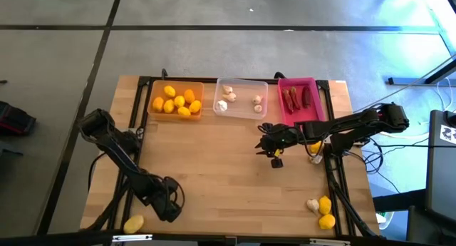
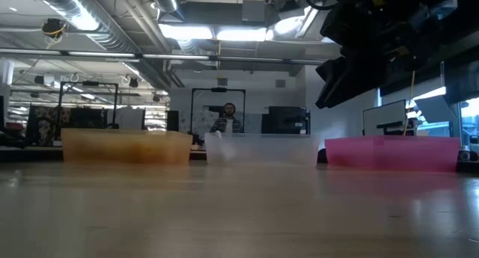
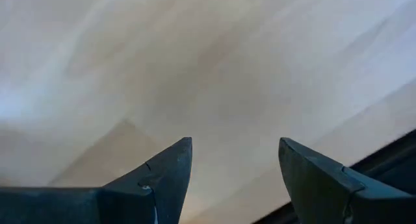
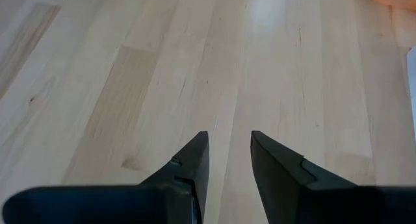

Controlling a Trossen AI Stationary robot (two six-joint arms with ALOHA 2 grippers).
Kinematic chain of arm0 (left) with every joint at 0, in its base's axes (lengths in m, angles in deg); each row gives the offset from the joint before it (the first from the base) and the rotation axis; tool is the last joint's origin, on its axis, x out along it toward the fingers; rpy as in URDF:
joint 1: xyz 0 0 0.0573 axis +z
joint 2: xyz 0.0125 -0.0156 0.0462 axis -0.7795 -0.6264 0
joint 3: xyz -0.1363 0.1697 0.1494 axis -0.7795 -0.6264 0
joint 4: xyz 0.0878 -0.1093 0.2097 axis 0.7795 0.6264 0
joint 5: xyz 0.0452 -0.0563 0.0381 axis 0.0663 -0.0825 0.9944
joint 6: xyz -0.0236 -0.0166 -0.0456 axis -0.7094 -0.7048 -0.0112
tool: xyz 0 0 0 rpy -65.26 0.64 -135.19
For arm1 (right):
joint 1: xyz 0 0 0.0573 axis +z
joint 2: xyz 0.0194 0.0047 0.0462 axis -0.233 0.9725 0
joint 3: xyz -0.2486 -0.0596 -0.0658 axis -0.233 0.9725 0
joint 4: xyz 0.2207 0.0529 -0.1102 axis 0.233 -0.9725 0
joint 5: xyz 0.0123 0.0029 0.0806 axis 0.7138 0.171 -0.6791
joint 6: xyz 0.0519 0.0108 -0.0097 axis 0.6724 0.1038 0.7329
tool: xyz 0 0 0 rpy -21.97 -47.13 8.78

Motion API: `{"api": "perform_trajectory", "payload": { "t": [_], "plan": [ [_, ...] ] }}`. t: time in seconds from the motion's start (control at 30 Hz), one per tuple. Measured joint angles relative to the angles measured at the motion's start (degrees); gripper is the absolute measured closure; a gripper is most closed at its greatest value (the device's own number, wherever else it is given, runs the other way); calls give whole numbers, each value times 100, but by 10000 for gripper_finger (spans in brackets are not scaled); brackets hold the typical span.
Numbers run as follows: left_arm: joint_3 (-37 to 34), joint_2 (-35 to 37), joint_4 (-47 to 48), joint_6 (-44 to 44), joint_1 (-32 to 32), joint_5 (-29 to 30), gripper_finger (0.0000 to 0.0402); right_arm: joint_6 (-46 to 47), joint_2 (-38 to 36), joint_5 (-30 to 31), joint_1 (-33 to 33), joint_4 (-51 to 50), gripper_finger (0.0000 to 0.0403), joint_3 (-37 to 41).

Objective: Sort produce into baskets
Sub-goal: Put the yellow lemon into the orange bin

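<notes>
Three trays stand in a row at the table's far edge. The orange tray (image 1: 174, 100) holds several yellow lemons, the clear tray (image 1: 241, 98) holds garlic bulbs, and the pink tray (image 1: 299, 100) holds dark red chilies. My right gripper (image 1: 262, 142) hovers above bare wood in front of the clear tray; its fingers (image 4: 229, 139) stand a little apart with nothing between them. My left gripper (image 1: 171, 207) is open and empty (image 3: 235, 146) near the table's near left corner, beside a loose lemon (image 1: 133, 223).
Two lemons (image 1: 325, 212) and a garlic bulb (image 1: 312, 204) lie near the table's near right corner. A lemon (image 1: 314, 147) and a whitish piece (image 1: 315, 159) lie under my right arm. The middle of the table is bare wood. A person shows in the room beyond (image 2: 228, 117).
</notes>
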Motion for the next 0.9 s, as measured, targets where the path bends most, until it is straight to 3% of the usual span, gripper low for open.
{"api": "perform_trajectory", "payload": {
  "t": [0.43,0.73,0.9],
  "plan": [
    [0,0,198,-46,97,227,175,23,0,7,2,-11,292,0],
    [0,2,95,-23,95,48,61,24,0,11,1,-11,292,0],
    [0,11,87,-226,93,-160,31,24,0,17,2,-8,292,0]
  ]
}}
